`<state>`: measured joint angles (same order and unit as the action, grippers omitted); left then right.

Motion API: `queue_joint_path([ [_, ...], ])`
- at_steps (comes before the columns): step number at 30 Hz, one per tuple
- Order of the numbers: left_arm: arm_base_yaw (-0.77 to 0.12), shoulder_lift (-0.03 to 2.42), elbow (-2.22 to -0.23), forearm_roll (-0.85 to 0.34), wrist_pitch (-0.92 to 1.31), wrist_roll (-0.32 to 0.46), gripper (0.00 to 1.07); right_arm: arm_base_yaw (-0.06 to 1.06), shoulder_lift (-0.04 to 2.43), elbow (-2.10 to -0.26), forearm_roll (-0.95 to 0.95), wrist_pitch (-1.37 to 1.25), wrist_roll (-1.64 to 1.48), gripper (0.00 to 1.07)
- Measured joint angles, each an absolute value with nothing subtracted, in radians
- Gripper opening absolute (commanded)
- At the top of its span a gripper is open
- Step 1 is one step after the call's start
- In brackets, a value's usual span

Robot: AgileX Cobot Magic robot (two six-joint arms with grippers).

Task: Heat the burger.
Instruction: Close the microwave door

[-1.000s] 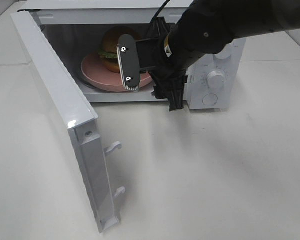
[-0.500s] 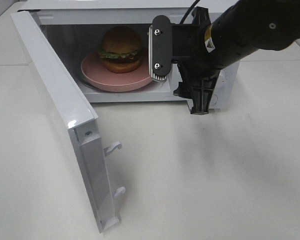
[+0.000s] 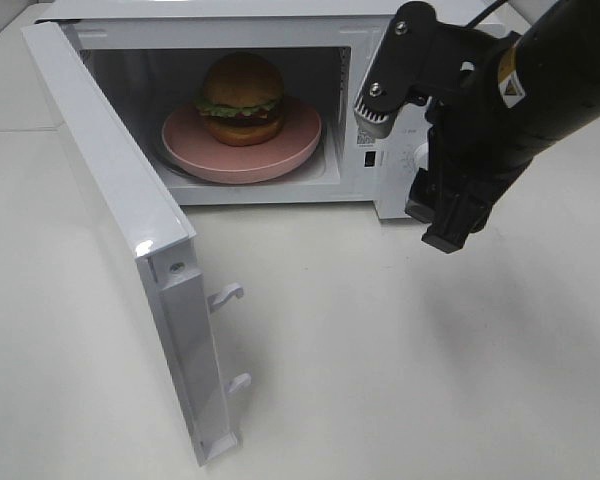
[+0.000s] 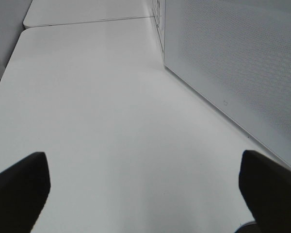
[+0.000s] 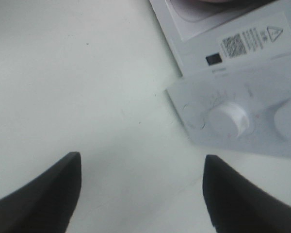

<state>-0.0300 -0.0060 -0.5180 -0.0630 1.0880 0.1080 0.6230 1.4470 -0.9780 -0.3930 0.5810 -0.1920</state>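
Note:
The burger [image 3: 242, 97], with its golden-brown bun, green lettuce and dark patty, sits on a round pink plate [image 3: 292, 142] inside the white microwave [image 3: 280, 22], whose door [image 3: 110, 200] hangs wide open to the left. My right gripper [image 3: 410, 175] hovers open and empty in front of the microwave's control panel, to the right of the cavity and clear of the plate. In the right wrist view its gripper [image 5: 143, 194] looks down on the table with the panel's knob [image 5: 228, 119] beyond. My left gripper [image 4: 145, 194] is open and empty over bare table beside the microwave's perforated open door [image 4: 233, 63].
The open door juts toward the front left of the white table [image 3: 400, 360], with two latch hooks [image 3: 225, 295] on its edge. A warning label [image 5: 252, 39] sits on the microwave's front frame beside the cavity.
My right gripper has drawn back out of the microwave's mouth and swung right, from in front of the plate to in front of the control panel. The burger and plate stayed put.

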Motion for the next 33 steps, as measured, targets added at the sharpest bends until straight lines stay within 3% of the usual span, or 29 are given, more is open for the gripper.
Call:
queue_joint_path([
  [20, -0.03, -0.006, -0.518, -0.063, 1.088, 0.108, 0.98, 0.623, 1.206, -0.954, -0.242, 1.09, 0.11, 0.69],
  [33, -0.03, -0.006, -0.518, -0.063, 1.088, 0.108, 0.98, 0.623, 0.917, -0.845, -0.231, 1.133, 0.118, 0.69],
])
